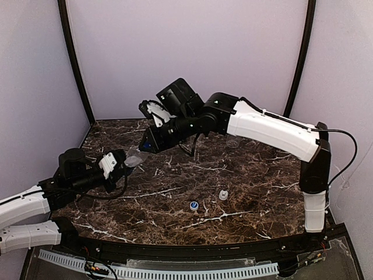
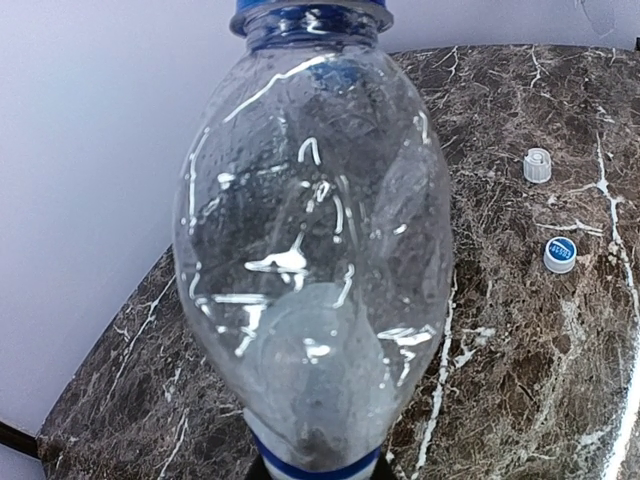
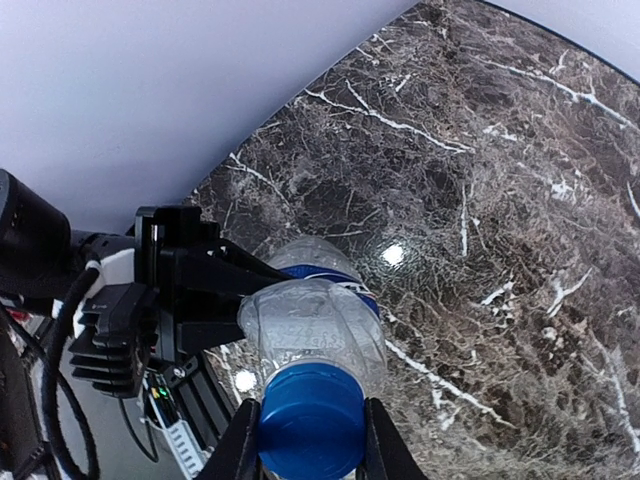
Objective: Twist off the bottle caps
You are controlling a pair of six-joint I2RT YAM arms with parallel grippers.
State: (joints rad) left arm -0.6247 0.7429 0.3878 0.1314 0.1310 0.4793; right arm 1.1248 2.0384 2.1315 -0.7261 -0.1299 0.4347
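Note:
A clear bottle with a blue label band is held off the table, tilted, its neck pointing away from my left gripper. That gripper is shut on the bottle's lower body; in the left wrist view the bottle hides its fingers. The bottle's dark blue cap sits between the fingers of my right gripper, which press on both of its sides. Two loose caps stand on the marble: a white one and a blue-and-white one.
The marble table is walled by pale panels at the back and sides. The loose caps lie front of centre, the blue-and-white cap and the white cap. A faint clear bottle-like shape shows under the right arm at the back.

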